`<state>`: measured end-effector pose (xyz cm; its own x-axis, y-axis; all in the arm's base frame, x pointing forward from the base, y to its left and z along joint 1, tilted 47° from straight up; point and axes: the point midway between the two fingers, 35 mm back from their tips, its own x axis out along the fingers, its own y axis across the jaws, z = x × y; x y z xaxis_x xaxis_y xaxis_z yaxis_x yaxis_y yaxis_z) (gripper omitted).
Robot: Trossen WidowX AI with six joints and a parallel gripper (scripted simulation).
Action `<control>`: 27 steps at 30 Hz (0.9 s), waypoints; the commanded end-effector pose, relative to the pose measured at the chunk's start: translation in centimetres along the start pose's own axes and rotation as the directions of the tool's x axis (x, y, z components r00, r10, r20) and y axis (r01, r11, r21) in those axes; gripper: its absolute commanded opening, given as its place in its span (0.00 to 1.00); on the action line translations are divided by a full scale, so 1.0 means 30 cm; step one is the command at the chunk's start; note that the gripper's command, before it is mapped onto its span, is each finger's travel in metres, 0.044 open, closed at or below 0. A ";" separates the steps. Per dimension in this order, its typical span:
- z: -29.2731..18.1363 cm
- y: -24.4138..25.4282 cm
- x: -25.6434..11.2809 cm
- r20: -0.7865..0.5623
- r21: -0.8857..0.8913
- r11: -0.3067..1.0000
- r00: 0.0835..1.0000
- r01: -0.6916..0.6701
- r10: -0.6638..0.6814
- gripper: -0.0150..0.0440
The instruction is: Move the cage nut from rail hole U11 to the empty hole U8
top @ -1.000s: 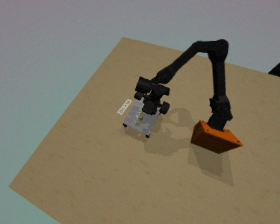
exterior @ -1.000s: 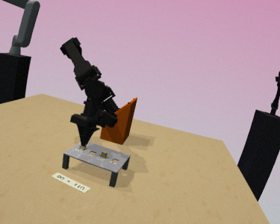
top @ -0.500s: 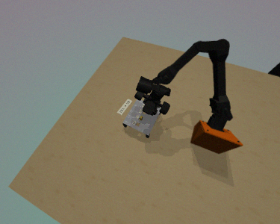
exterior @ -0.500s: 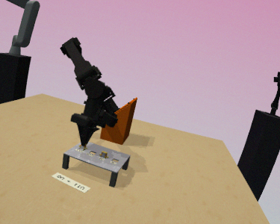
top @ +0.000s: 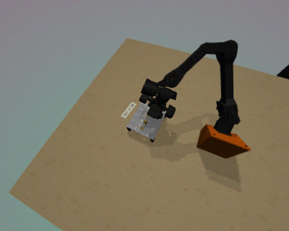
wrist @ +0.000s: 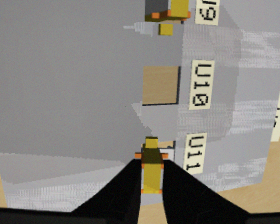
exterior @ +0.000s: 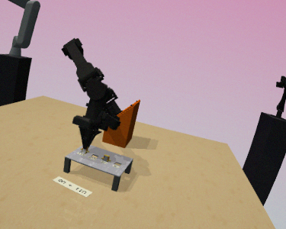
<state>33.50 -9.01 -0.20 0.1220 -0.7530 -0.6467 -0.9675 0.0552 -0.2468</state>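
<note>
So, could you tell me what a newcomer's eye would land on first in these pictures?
Probably the bright orange block on the tabletop, beside the black arm. Next comes the small grey stand under the arm's tool, which grips a yellow nut by the U11 label. A pale paper strip lies beside the stand.

We see the U11 cage nut [exterior: 85, 149] [wrist: 152, 167], yellow with orange edges, pinched between the tips of our tool [exterior: 86, 148] [wrist: 151, 167] at its hole; ahead of our tool, beyond open U10 [wrist: 160, 85], the other nut [top: 145, 122] [exterior: 106, 158] [wrist: 172, 9], yellow and dark, sits at U9
</note>
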 end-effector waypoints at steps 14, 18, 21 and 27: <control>-0.003 0.000 -0.002 -0.004 -0.002 1.000 1.000 0.022 -0.022 0.30; -0.003 0.001 -0.002 -0.004 -0.002 1.000 1.000 0.030 -0.030 0.30; -0.003 0.002 -0.002 -0.004 -0.002 0.999 0.999 0.035 -0.035 0.30; -0.003 0.003 -0.002 -0.004 -0.002 0.999 0.999 0.045 -0.045 0.30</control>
<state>33.43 -8.98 -0.25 0.1586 -0.7544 -0.6370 -0.9624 0.0261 -0.2705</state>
